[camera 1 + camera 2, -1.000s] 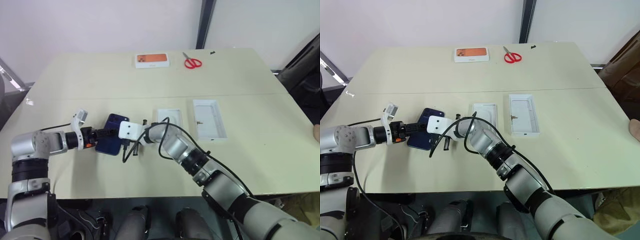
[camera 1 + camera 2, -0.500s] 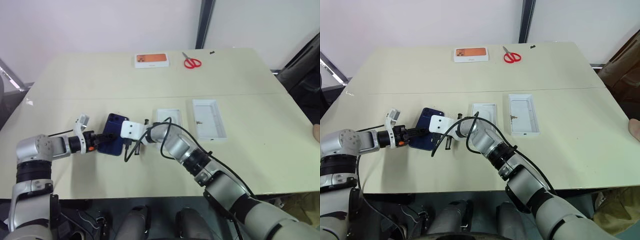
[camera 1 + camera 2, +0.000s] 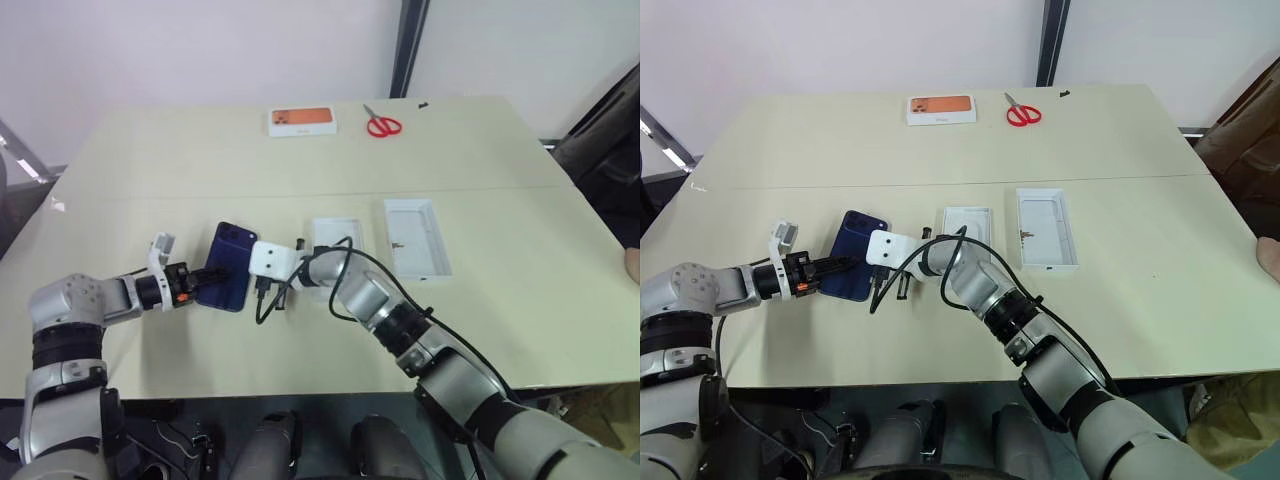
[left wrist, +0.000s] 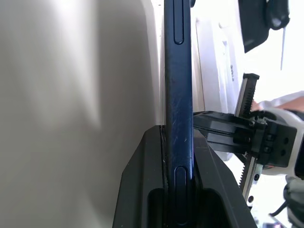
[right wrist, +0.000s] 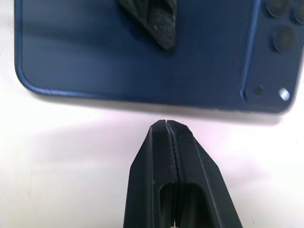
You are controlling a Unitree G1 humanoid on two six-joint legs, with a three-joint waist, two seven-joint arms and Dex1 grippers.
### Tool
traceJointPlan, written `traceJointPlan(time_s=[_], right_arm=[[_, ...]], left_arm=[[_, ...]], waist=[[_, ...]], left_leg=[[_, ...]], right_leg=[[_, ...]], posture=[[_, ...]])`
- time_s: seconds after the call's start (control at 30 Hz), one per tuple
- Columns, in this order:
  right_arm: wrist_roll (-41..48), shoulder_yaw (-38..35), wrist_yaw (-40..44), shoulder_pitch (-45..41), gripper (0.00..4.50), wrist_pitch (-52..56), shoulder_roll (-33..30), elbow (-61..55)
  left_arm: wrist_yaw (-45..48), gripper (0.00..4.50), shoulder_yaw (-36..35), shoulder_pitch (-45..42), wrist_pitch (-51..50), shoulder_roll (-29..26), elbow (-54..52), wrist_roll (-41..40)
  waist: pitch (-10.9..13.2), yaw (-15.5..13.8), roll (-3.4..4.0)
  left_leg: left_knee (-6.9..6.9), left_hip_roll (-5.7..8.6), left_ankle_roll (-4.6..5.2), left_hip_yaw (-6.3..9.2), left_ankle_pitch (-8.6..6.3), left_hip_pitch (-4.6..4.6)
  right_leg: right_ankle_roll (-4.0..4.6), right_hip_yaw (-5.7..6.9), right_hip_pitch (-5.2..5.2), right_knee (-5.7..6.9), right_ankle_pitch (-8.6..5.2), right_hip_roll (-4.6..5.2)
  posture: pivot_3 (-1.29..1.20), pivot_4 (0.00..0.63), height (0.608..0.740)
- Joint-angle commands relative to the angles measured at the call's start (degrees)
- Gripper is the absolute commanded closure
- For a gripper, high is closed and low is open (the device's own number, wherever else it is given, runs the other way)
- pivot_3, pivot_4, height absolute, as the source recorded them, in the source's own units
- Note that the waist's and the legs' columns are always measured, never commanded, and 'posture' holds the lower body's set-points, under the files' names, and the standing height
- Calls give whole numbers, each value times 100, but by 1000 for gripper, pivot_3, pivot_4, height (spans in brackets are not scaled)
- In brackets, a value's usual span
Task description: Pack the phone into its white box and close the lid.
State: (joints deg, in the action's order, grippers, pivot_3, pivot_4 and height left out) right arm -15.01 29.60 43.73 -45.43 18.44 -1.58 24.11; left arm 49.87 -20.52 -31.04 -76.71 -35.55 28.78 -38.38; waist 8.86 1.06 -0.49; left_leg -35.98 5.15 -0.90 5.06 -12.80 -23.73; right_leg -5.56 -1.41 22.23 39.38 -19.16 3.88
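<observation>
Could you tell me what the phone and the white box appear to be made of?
The phone: glossy dark-blue back, likely glass, with soft reflections; its edge looks like painted metal with fine scratches. The white box: matte white, thin-walled tray, probably cardboard.

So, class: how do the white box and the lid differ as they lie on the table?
The white box is shorter and lies nearer the phone; the lid is longer and lies farther right. The lid has a small dark mark inside; the white box shows none. Both are white, open-side up, empty.
</observation>
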Motion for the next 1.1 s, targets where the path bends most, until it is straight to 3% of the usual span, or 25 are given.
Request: traceJointPlan(time_s=[0.03, 0.17, 0.2, 0.23, 0.37, 0.47, 0.63, 0.83, 0.93, 1.03, 1.1], right_arm=[[612, -560, 96, 56, 4500, 186, 96, -904], [1660, -1357, 332, 87, 4500, 959, 211, -1573], [1917, -1532, 417, 88, 3990, 1164, 195, -1704], [2098, -1640, 465, 90, 3801, 1319, 172, -1805], [2558, -1817, 859, 379, 1929, 1603, -443, -2462], [2552, -1527, 1465, 804, 486, 1235, -1299, -3042], [2373, -1402, 1951, 1487, 486, 372, -2514, -3327], [2223, -1281, 2041, 1867, 486, -221, -2936, -3110], [2158, -1275, 1951, 1907, 1333, -411, -2921, -2940], [2052, -1230, 1863, 1927, 2780, -560, -2914, -2805], [1989, -1194, 1844, 1949, 2780, -650, -2925, -2733]], left_arm=[[-104, 4457, -145, 144, 40, 75, -94, -123], [-203, 4457, -859, 62, 407, 348, -90, -515], [-245, 4500, -1070, 59, 485, 455, -147, -659], [-289, 4500, -1214, 64, 541, 536, -208, -754], [-722, 4500, -1489, 127, 534, 811, -460, -930], [-1014, 4500, -1700, 73, 314, 1070, -644, -1263], [-1644, 4500, -1952, -31, 177, 1551, -985, -1670], [-1900, 4500, -1755, 40, 107, 1722, -1299, -1903], [-1992, 4500, -1697, 35, 88, 1765, -1356, -1973], [-2041, 4500, -1622, 56, 63, 1775, -1409, -2030], [-2048, 4500, -1572, 64, 71, 1770, -1425, -2027]], waist=[[1, 14, -1], [2, -21, -1], [2, -25, -2], [4, -28, -6], [9, -18, -15], [11, -9, -17], [22, -18, -36], [24, 24, -38], [24, -13, -39], [25, -43, -41], [26, -42, -42]], left_leg=[[1, -1, 0, 0, 0, -2], [3, -2, 0, 1, 0, -3], [1, -2, 4, 2, -3, -3], [1, -2, 11, 2, -7, -6], [-5, -2, 10, 3, -6, -26], [-5, -2, 11, 2, -6, -37], [-16, -2, 27, 1, -16, -56], [-9, -12, 4, -1, -2, -60], [-16, -11, 2, -1, 0, -62], [-20, -10, 2, -1, 0, -62], [-22, -9, 1, -1, 0, -62]], right_leg=[[0, 0, 2, 0, 0, 0], [0, 1, 1, -3, 0, 0], [0, 2, 0, -4, 0, 0], [0, 2, 1, -4, 0, 0], [1, 4, 13, -10, 0, 1], [0, 3, 22, -14, 0, 1], [0, 4, 15, -16, 0, 2], [2, 2, 22, -10, 2, -5], [2, 3, 18, -12, 2, -5], [3, 3, 13, -14, 2, -4], [3, 4, 12, -15, 2, -4]], posture=[[0, 150, 734], [0, 150, 734], [0, 150, 734], [0, 150, 734], [0, 150, 734], [0, 150, 734], [0, 150, 734], [0, 150, 734], [0, 150, 734], [0, 150, 734], [0, 150, 734]])
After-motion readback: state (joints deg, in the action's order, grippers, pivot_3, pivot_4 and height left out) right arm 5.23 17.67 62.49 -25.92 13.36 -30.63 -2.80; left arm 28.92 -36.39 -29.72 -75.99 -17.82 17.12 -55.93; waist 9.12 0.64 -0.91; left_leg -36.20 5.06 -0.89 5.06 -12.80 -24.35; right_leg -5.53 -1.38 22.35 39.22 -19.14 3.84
